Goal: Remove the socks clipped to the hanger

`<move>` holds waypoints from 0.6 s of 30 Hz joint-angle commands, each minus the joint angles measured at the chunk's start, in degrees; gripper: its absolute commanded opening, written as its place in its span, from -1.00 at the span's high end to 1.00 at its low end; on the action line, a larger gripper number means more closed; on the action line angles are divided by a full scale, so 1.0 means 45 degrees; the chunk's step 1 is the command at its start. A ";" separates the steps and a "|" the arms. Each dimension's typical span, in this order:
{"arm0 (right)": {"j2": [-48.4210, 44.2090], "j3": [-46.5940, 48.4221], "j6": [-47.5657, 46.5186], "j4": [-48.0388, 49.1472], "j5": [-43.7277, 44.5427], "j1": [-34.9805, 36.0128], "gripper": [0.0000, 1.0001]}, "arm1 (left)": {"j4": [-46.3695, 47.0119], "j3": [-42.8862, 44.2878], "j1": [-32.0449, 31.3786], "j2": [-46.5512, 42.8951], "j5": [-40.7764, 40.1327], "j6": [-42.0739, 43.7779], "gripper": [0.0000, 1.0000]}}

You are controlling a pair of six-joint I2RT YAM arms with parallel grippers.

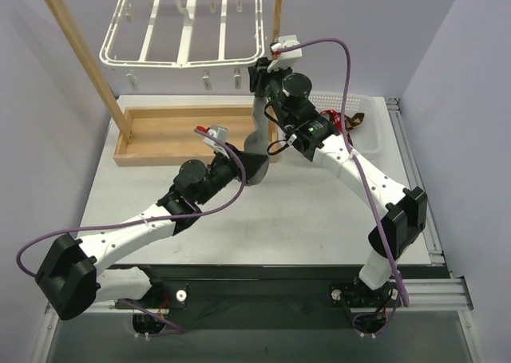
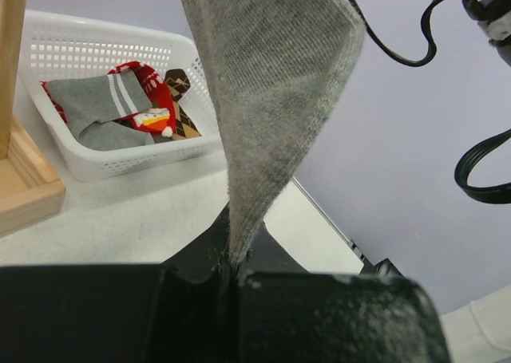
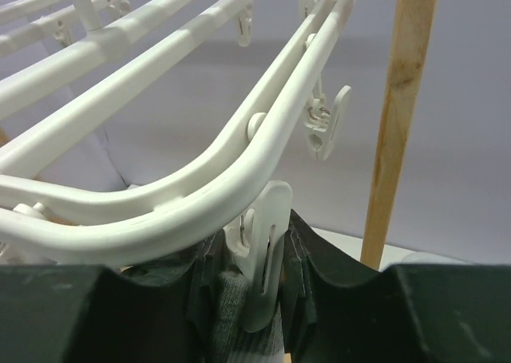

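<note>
Left jaws pinch grey sock point(image 2: 271, 100) edge; right jaws squeeze clip point(image 3: 267, 247).

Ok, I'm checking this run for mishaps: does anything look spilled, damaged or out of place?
Nothing stands out. The grey sock stretches from the clip, pinched by the right gripper, to the left gripper; other socks lie inside the basket.

Bright, soft, even light all round.
Top cam sharp; faint shadows on desk point(image 1: 303, 219). Wrist cams: my left tool point(image 2: 235, 271) & right tool point(image 3: 252, 293) dark, blurry up close.
</note>
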 commanded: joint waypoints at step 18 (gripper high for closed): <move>-0.0414 0.0741 0.3340 -0.1687 -0.2654 -0.1191 0.27 | -0.0647 -0.0181 -0.0105 -0.0160 -0.0186 0.0508 1.00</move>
